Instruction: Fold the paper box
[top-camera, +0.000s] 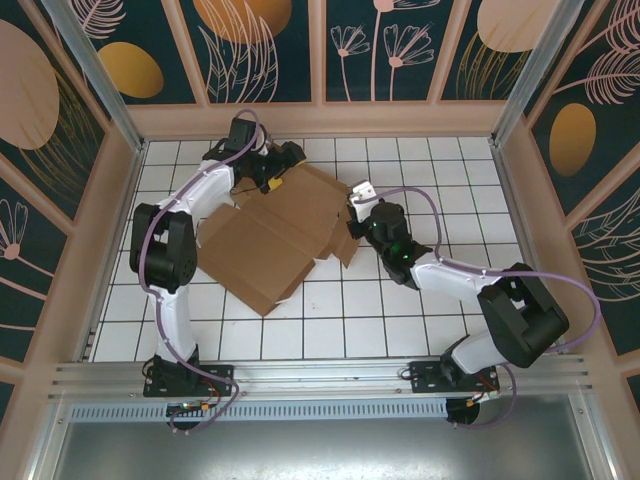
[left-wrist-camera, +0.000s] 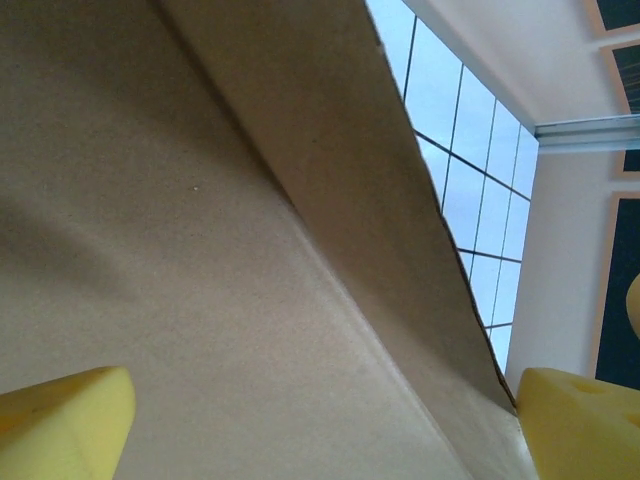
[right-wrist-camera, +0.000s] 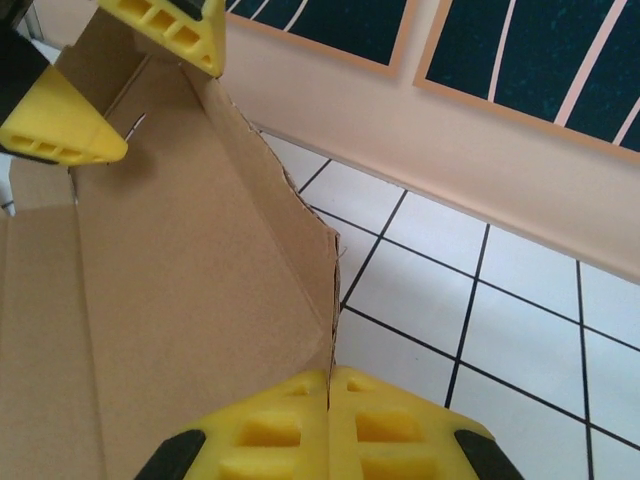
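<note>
The right gripper (right-wrist-camera: 328, 388) is pressed together on a raised flap edge of the paper box (top-camera: 275, 235); the left gripper (left-wrist-camera: 320, 428) is spread wide at its far side; the box lies mid-table on white gridded tiles (top-camera: 400, 310); dark floral, peach-framed wall panels (top-camera: 265, 50) surround the table

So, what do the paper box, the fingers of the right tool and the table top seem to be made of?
Paper box: brown cardboard, matte, probably corrugated; fibrous face, pressed creases, ragged cut edge.
Fingers of the right tool: yellow, matte, moulded with recessed pockets; plastic or firm foam, unclear which.
Table top: white, shiny squares with dark lines; tile or printed sheet.
</note>
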